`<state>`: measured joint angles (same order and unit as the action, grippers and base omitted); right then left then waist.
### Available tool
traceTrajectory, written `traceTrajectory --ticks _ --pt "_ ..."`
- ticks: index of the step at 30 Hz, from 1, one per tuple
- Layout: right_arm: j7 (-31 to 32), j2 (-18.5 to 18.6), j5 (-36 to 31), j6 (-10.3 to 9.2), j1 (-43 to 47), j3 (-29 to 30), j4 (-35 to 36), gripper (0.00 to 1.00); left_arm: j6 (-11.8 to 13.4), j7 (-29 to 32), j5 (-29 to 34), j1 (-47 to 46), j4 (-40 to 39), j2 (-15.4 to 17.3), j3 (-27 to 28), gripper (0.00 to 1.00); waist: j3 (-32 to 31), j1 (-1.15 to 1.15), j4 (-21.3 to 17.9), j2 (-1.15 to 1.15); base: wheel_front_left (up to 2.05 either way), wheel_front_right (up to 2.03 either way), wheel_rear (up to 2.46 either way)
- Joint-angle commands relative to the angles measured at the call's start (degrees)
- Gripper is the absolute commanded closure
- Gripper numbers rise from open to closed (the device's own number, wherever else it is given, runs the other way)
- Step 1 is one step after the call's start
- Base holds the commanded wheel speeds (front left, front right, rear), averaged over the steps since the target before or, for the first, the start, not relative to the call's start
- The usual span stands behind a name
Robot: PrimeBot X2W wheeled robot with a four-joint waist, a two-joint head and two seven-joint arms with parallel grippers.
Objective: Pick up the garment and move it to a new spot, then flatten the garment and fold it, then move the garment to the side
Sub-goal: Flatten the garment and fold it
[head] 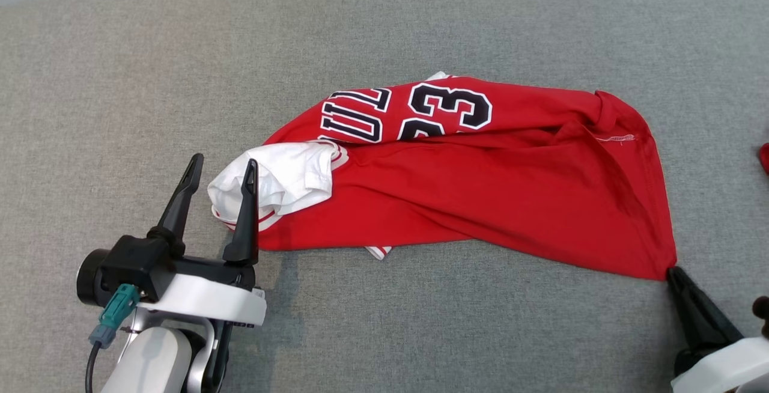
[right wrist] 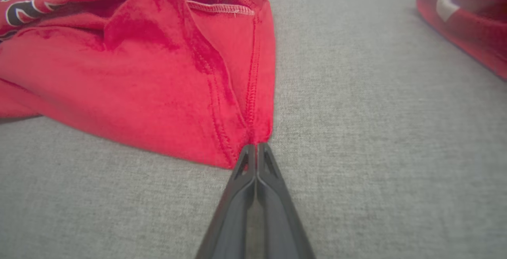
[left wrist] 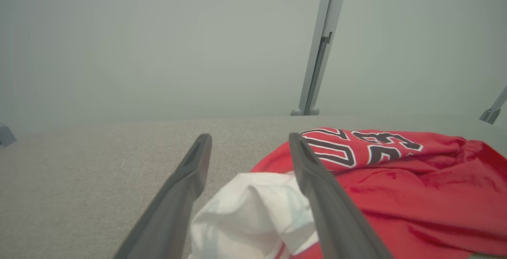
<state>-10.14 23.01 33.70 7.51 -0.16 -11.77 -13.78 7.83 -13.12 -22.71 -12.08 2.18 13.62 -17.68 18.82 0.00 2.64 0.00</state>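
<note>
Bright, even, diffuse light falls from above. In the sharp head view the left gripper (head: pixel 224 158) throws a faint, soft-edged shadow rightward on the grey table (head: pixel 420 321), and a thin dark line runs under the near hem of the garment (head: pixel 480 188). The left wrist view is hazy, its background washed pale grey-green. In the right wrist view the red looks oversaturated and blotchy; a second red cloth (right wrist: pixel 467 21) at the top right is blurred, as is the base of the right gripper (right wrist: pixel 256 146).
</note>
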Motion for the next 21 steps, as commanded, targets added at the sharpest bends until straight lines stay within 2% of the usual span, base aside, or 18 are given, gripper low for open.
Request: traceTrajectory --ticks 1,6,13,17,21 --pt "-1.11 -0.14 1.02 -0.03 -0.70 0.67 -0.48 0.00 0.44 0.01 -0.16 0.82 -0.13 0.43 0.31 0.00 -0.39 0.00 -0.20 0.00 0.00 0.00 0.00" --pt "-3.34 -0.60 2.10 -0.02 -1.77 2.95 3.50 0.00 1.04 0.30 -0.53 1.82 -0.10 0.84 0.68 0.00 -1.69 0.00 -0.71 0.00 0.00 0.00 0.00" --pt "-4.03 -3.43 -2.56 -0.02 -2.64 9.52 10.33 0.00 1.97 0.48 -0.85 2.61 -0.81 1.31 1.23 0.00 -3.13 0.00 -1.27 0.00 0.00 0.00 0.00" --pt "-1.62 -7.17 -7.50 -0.02 -3.92 12.00 14.23 0.00 2.50 0.90 -0.83 3.39 -1.19 1.58 1.36 0.00 -4.22 0.00 -1.33 0.00 0.00 0.00 0.00" --pt "2.06 -9.97 -12.11 -0.02 -3.45 11.27 17.62 0.00 2.89 1.27 -0.86 3.98 -1.42 1.87 1.18 0.00 -5.70 0.00 -1.20 0.00 0.00 0.00 0.00"
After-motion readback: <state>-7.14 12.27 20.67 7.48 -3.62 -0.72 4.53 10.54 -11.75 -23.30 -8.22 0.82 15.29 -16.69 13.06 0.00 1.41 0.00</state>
